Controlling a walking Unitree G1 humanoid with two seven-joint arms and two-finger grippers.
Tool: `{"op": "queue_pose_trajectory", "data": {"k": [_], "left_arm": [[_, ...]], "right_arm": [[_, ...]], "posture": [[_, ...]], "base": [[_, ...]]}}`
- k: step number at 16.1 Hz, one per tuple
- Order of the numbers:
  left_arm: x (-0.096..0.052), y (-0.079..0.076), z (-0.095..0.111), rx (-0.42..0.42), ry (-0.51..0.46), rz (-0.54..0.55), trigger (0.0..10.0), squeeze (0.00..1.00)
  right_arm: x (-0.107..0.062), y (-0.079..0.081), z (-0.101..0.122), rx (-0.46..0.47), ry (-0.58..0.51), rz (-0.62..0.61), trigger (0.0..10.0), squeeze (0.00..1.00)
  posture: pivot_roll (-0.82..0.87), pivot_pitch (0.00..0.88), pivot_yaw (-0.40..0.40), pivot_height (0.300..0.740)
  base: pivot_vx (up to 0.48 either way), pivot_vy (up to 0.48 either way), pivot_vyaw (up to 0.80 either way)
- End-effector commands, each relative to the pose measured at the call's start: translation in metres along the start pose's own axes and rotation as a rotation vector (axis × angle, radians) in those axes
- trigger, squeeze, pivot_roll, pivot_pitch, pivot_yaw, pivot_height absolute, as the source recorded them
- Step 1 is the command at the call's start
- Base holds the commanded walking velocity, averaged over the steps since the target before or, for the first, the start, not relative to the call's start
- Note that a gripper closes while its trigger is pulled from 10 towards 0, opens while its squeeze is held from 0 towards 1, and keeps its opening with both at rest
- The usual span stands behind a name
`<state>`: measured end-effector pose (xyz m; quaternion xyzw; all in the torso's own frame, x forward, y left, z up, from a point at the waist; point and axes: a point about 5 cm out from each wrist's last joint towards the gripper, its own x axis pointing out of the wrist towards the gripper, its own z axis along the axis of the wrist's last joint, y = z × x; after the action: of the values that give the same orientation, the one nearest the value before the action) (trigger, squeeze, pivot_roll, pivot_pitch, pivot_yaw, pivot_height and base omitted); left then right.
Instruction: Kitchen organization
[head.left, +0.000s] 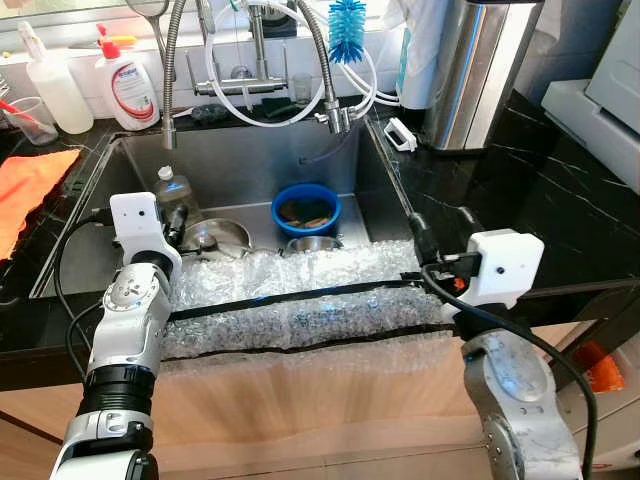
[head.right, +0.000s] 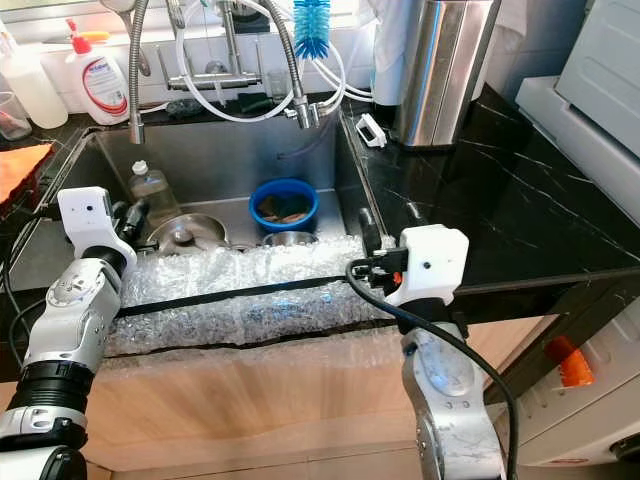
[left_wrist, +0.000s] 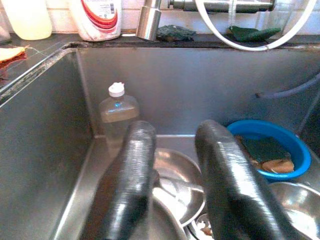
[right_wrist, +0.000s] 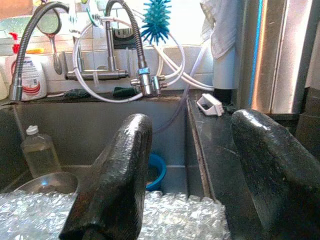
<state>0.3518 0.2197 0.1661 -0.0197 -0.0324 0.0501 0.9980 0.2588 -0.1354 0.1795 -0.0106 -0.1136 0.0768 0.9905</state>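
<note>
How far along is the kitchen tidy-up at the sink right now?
Not settled from one moment. In the sink sit a blue bowl holding a sponge and scraps, steel bowls and a clear bottle. The left end effector is open over the steel bowls, holding nothing; the right end effector is open above the sink's front right corner. The dishes are apparently what is left to clear.

I'm looking into a home kitchen — a steel sink (head.left: 120, 220) holding a blue bowl (head.left: 305, 208) and metal pans (head.left: 215, 238), faucet (head.left: 255, 60) behind it, soap bottles (head.left: 125, 80) beside the faucet, black marble countertop (head.left: 500, 190) around the sink.
</note>
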Motion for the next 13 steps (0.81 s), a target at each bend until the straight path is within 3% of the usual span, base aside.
{"op": "queue_pose_trajectory", "data": {"k": [1,2,3,4,5,8,11,13], "left_arm": [[-0.001,0.001,0.001,0.007,0.003,-0.012,10.0,0.66],[-0.002,-0.001,0.006,0.018,-0.032,-0.023,10.0,0.54],[-0.004,-0.004,0.019,0.024,-0.121,-0.040,10.0,0.00],[-0.008,-0.006,0.038,0.033,-0.240,-0.055,10.0,0.00],[-0.011,-0.006,0.045,0.027,-0.278,-0.059,10.0,0.00],[-0.030,0.004,0.073,0.148,-0.413,-0.078,10.0,0.00],[-0.056,0.030,0.079,0.259,-0.417,-0.047,10.0,0.00],[-0.066,0.039,0.076,0.283,-0.398,-0.022,10.0,0.00]], "right_arm": [[0.002,0.003,0.007,0.005,-0.023,0.006,10.0,0.00],[0.003,0.003,0.008,0.006,-0.026,0.002,10.0,0.00],[0.003,0.003,0.008,0.007,-0.031,-0.006,10.0,0.00],[0.003,0.002,0.009,0.008,-0.037,-0.015,10.0,0.00],[0.003,0.002,0.010,0.008,-0.038,-0.016,10.0,0.00],[0.002,0.000,0.012,0.006,-0.051,-0.038,10.0,0.00],[0.002,-0.004,0.013,-0.004,-0.060,-0.060,10.0,0.00],[0.002,-0.006,0.014,-0.009,-0.064,-0.066,10.0,0.00]], "posture": [[-0.08,0.091,0.064,0.740],[-0.08,0.094,0.066,0.740],[-0.09,0.100,0.069,0.740],[-0.08,0.108,0.074,0.740],[-0.08,0.110,0.075,0.740],[-0.07,0.128,0.085,0.740],[-0.06,0.137,0.088,0.740],[-0.06,0.137,0.087,0.740]], "base": [[0.000,0.000,0.00],[0.000,0.000,0.00],[0.000,0.000,0.00],[0.000,0.000,0.00],[0.000,0.000,0.00],[0.000,0.000,0.00],[0.000,0.000,0.00],[0.000,0.000,0.00]]}}
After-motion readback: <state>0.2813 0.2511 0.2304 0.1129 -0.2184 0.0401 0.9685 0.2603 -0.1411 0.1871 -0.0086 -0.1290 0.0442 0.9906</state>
